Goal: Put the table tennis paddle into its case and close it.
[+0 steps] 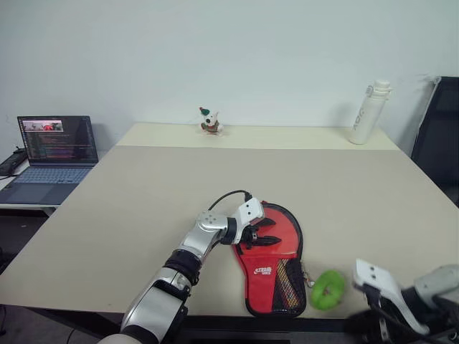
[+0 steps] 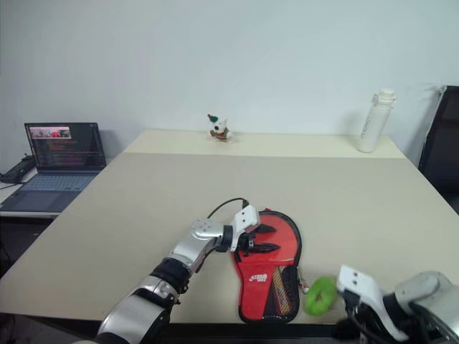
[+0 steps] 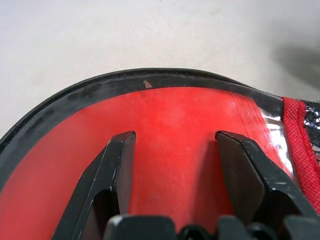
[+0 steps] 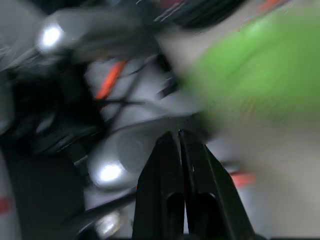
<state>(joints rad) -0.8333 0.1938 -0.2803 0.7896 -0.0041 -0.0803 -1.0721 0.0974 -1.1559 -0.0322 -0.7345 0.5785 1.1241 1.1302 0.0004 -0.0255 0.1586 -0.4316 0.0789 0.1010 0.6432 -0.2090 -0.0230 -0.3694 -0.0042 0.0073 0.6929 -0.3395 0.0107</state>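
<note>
The case (image 1: pixel 276 261) lies flat near the table's front edge, red side up, with its black mesh pocket and white logo toward me and a black zipper rim (image 3: pixel 125 82) around it. A green ring (image 1: pixel 328 289) lies just right of its narrow end. My left gripper (image 1: pixel 270 233) is open, and its black fingers (image 3: pixel 120 165) are spread just over the round red part of the case with nothing between them. My right gripper (image 4: pixel 179 135) is shut and empty, drawn back low at the front right, off the table edge near the green ring. The table tennis paddle is hidden.
An open laptop (image 1: pixel 57 147) stands on a side desk at the far left. A small toy figure (image 1: pixel 210 122) and a white bottle (image 1: pixel 369 112) stand along the back of the beige table (image 1: pixel 143 208). A black chair (image 1: pixel 441 136) is at the right.
</note>
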